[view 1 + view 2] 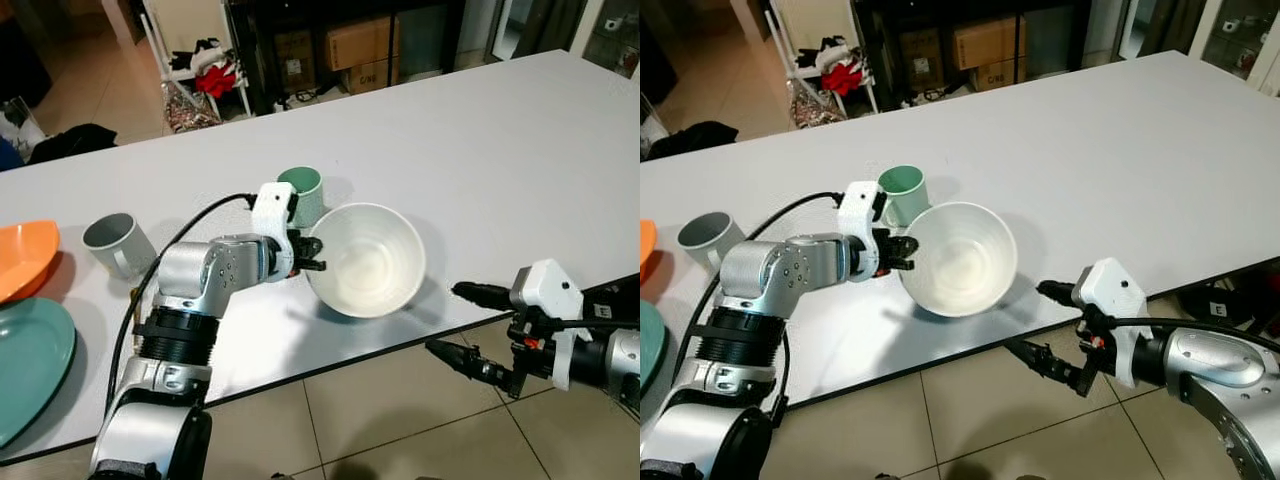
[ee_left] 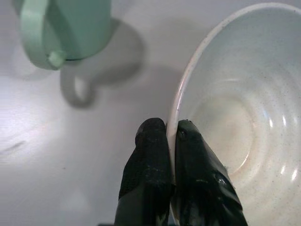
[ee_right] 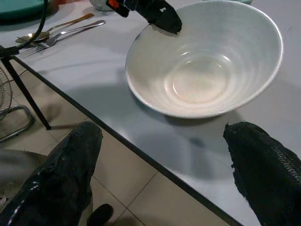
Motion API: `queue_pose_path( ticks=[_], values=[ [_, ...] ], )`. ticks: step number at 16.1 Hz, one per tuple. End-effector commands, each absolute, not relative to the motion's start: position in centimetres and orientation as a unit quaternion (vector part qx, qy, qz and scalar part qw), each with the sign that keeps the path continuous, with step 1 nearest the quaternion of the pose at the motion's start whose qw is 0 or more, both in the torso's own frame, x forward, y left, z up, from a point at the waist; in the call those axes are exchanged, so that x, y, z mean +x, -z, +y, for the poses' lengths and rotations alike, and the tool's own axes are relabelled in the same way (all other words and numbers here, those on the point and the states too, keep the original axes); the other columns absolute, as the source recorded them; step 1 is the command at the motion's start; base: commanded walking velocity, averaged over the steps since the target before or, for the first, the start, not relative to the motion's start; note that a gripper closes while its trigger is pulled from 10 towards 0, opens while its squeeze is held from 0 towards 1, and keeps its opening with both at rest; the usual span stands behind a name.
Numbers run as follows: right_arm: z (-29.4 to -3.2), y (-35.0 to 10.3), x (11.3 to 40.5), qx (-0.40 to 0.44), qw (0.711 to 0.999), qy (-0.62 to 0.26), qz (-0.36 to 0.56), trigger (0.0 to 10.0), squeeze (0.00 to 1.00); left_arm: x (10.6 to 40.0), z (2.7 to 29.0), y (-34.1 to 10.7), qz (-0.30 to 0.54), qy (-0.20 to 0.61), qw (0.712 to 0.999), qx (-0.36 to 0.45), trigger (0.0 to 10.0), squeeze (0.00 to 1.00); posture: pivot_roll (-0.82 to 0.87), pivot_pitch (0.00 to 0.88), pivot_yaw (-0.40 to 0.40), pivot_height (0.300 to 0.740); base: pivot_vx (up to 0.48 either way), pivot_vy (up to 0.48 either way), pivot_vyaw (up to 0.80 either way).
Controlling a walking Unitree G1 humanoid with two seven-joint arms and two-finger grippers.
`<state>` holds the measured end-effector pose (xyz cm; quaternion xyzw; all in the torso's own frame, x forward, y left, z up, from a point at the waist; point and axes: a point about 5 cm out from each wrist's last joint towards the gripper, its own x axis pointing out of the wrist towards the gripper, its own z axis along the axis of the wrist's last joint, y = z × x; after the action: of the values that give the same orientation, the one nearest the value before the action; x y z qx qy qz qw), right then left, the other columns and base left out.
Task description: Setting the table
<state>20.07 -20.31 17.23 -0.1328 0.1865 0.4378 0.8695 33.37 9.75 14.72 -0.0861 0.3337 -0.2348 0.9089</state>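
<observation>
White tabletop [image 1: 480,150], frame center: left gripper [image 2: 171,141] fingers pinch bowl [image 1: 368,258] rim; right gripper [image 1: 462,322] spread, idle. Next: place bowl.

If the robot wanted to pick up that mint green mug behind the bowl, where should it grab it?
Probably by the rim. The mint green mug stands upright on the table, mouth open to the top, so one finger could go inside and one outside, coming from above. Its handle is a thin loop, harder to pinch. The left gripper is busy, shut on the white bowl.
</observation>
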Motion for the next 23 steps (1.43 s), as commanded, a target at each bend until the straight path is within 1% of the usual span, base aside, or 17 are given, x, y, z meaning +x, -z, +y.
queue_pose_path(
  ticks=[1, 2, 4, 7, 10, 12, 13, 14, 17, 19, 20, 21, 22, 23],
  values=[
    [-19.9, -17.7, 19.8, -0.132, 0.863, -0.454, 0.179, 10.0, 0.0, 33.4, 11.1, -13.6, 0.366, 0.19, 0.909, -0.057, 10.0, 0.86, -0.15, 0.0, 0.156, 0.74, 0.0, 0.0, 0.0],
    [-19.8, -17.6, 19.7, -0.131, 0.863, -0.454, 0.18, 10.0, 0.0, 33.4, 11.2, -13.6, 0.365, 0.188, 0.91, -0.057, 10.0, 1.0, -0.15, 0.0, 0.156, 0.74, 0.0, 0.0, 0.0],
    [-19.8, -17.5, 19.6, -0.13, 0.862, -0.454, 0.182, 10.0, 0.0, 33.3, 10.9, -13.6, 0.372, 0.201, 0.904, -0.056, 10.0, 1.0, -0.15, 0.0, 0.16, 0.74, 0.0, 0.0, 0.0],
    [-19.8, -17.4, 19.5, -0.132, 0.862, -0.453, 0.183, 10.0, 0.0, 33.2, 10.9, -13.2, 0.372, 0.195, 0.906, -0.051, 10.0, 1.0, -0.16, 0.0, 0.161, 0.74, 0.0, 0.0, 0.0],
    [-19.7, -17.6, 19.6, -0.13, 0.864, -0.452, 0.179, 10.0, 0.0, 33.7, 11.0, -14.0, 0.346, 0.186, 0.917, -0.066, 10.0, 1.0, -0.16, 0.0, 0.161, 0.74, 0.0, 0.0, 0.0],
    [-20.0, -17.8, 19.7, -0.13, 0.866, -0.448, 0.177, 10.0, 0.0, 33.8, 10.9, -14.9, 0.324, 0.207, 0.92, -0.079, 10.0, 1.0, -0.15, 0.0, 0.16, 0.74, 0.0, 0.0, 0.0],
    [-20.1, -17.9, 19.8, -0.131, 0.867, -0.446, 0.177, 10.0, 0.0, 33.7, 10.8, -15.3, 0.316, 0.221, 0.918, -0.09, 10.0, 0.11, -0.15, 0.0, 0.16, 0.74, 0.0, 0.0, 0.0],
    [-20.3, -18.0, 19.8, -0.132, 0.868, -0.444, 0.178, 10.0, 0.0, 33.5, 10.6, -15.8, 0.305, 0.236, 0.918, -0.092, 10.0, 0.0, -0.16, 0.0, 0.162, 0.74, 0.0, 0.0, 0.0],
    [-20.7, -18.4, 19.7, -0.131, 0.872, -0.44, 0.173, 10.0, 0.0, 32.7, 10.8, -16.9, 0.24, 0.267, 0.928, -0.099, 10.0, 0.0, -0.16, 0.0, 0.163, 0.74, 0.0, 0.0, 0.0],
    [-20.5, -19.0, 19.9, -0.119, 0.876, -0.44, 0.155, 10.0, 0.0, 32.0, 11.5, -18.2, 0.195, 0.28, 0.93, -0.134, 10.0, 0.0, -0.16, 0.0, 0.163, 0.74, 0.0, 0.0, 0.0],
    [-20.0, -19.5, 20.0, -0.108, 0.879, -0.445, 0.137, 10.0, 0.0, 31.5, 11.9, -19.3, 0.155, 0.284, 0.935, -0.143, 10.0, 0.0, -0.16, 0.0, 0.159, 0.74, 0.0, 0.0, 0.0],
    [-19.2, -20.1, 20.2, -0.087, 0.879, -0.454, 0.112, 10.0, 0.0, 30.8, 12.6, -20.9, 0.093, 0.28, 0.944, -0.146, 10.0, 0.0, -0.15, 0.0, 0.153, 0.74, 0.0, 0.0, 0.0],
    [-18.8, -20.2, 20.3, -0.076, 0.88, -0.458, 0.102, 10.0, 0.0, 30.4, 13.0, -21.4, 0.065, 0.269, 0.952, -0.132, 10.0, 0.0, -0.14, 0.0, 0.149, 0.74, 0.0, 0.0, 0.0],
    [-17.6, -19.9, 20.8, -0.073, 0.885, -0.452, 0.084, 10.0, 0.0, 29.0, 13.9, -21.6, 0.03, 0.228, 0.969, -0.088, 10.0, 0.0, -0.14, 0.0, 0.147, 0.74, 0.0, 0.0, 0.0]
  ],
)
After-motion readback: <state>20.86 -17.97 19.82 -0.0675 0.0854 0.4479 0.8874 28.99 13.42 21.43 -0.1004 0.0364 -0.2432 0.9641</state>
